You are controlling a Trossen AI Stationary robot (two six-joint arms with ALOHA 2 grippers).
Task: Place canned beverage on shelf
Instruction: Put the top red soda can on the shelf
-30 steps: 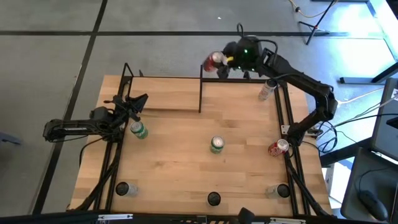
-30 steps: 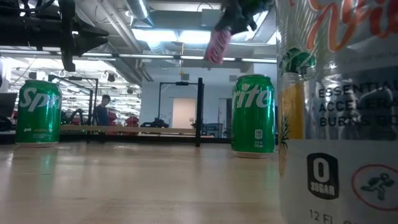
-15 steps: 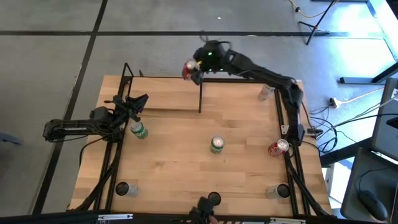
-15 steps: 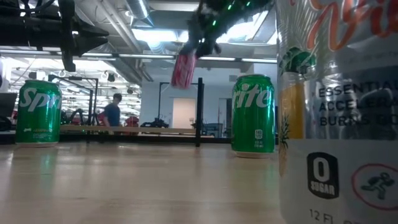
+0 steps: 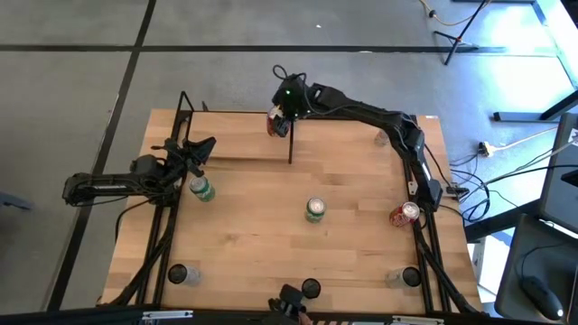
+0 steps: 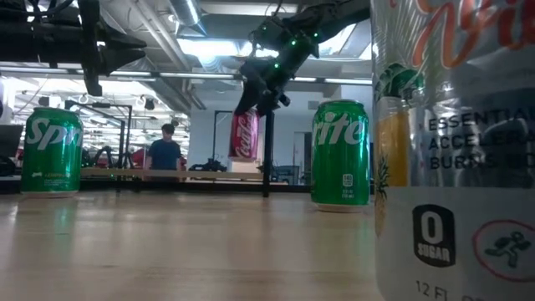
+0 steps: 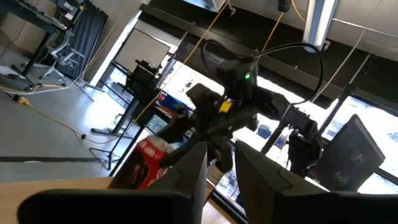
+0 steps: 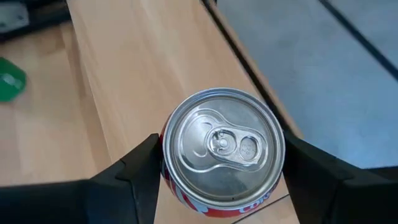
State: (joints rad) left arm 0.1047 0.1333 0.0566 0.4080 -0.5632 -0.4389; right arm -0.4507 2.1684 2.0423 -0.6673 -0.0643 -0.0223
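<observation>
Red can (image 5: 275, 124) gripped by right pincer (image 5: 282, 116), held upright above shelf (image 5: 237, 144). Left pincer (image 5: 200, 150) parked at table (image 5: 271, 235) edge, narrowly parted.

Two green cans (image 5: 202, 189) (image 5: 314, 209) stand on the tabletop (image 5: 253, 235); a person (image 6: 165, 153) stands in the room behind.

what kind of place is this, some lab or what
Probably a robotics lab or workshop. A wooden table stands on a bare concrete floor, cables trail beside it, and the low view shows an open hall with exposed ceiling ducts and a person among equipment.
</observation>
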